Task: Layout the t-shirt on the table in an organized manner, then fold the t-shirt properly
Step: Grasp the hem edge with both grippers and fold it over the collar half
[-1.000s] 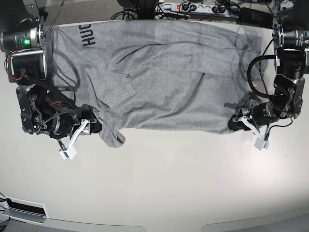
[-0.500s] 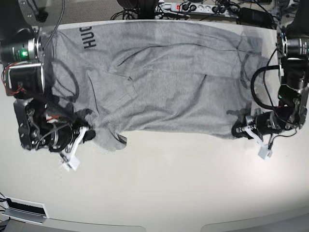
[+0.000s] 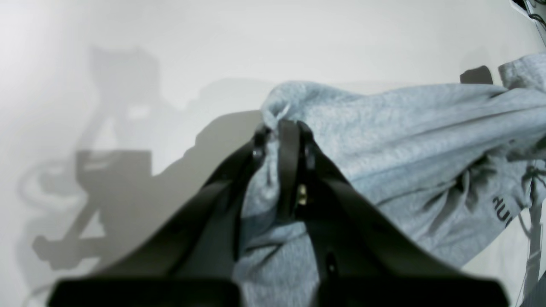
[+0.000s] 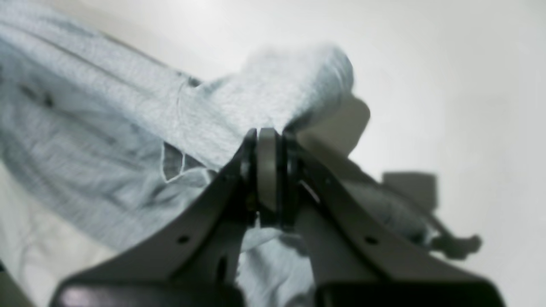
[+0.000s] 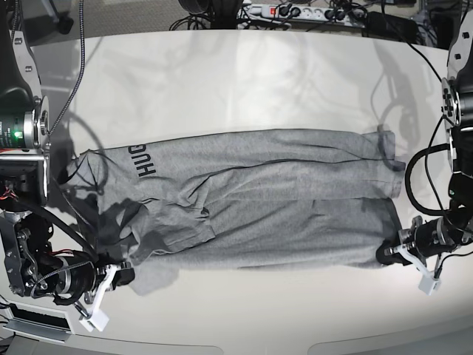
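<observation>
The t-shirt (image 5: 259, 200) lies crosswise, mid-frame, on the table (image 5: 244, 74), still rumpled. Right gripper (image 5: 118, 277) pinches its lower-left corner; left gripper (image 5: 388, 255) pinches the lower-right hem. Layout step in hand. Next: tension the near edge, then smooth the creases.

A robotics lab: power strip (image 5: 292, 11) and cables (image 5: 207, 9) behind the table (image 5: 244, 66).
</observation>
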Available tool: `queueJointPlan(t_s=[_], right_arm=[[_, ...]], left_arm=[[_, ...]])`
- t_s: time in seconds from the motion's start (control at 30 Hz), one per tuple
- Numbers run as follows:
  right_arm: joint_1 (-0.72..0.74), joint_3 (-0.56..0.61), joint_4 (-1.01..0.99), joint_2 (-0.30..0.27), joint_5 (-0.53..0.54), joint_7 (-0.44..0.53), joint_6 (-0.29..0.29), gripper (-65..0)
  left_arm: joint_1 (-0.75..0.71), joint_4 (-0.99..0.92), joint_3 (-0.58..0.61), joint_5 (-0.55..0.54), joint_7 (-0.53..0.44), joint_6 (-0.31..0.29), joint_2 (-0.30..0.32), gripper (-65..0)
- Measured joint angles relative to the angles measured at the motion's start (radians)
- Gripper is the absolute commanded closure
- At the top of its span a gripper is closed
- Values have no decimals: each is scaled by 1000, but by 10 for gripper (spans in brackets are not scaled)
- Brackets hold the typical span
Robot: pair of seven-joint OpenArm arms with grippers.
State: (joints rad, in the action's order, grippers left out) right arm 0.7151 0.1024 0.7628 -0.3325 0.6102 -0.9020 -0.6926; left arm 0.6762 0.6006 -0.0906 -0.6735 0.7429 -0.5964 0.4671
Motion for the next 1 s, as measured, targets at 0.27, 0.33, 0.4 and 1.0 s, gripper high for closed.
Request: queueJointPlan(t_s=[0.27,0.33,0.4,1.0], right_arm=[[-43,0,0,-3,138,-192,0,0],[-58,0,0,-3,162,-238,0,0],[-74,0,0,-3,184,-295,0,0],[-78,0,0,-128,357,-498,0,0]], left_arm=[[-6,0,0,-128,229,-74,1,0],[-6,0,0,-182,315,-74,1,0],[-11,0,0,-240,409,-74,1,0],[-15,0,0,-404,653,-36,62,0]])
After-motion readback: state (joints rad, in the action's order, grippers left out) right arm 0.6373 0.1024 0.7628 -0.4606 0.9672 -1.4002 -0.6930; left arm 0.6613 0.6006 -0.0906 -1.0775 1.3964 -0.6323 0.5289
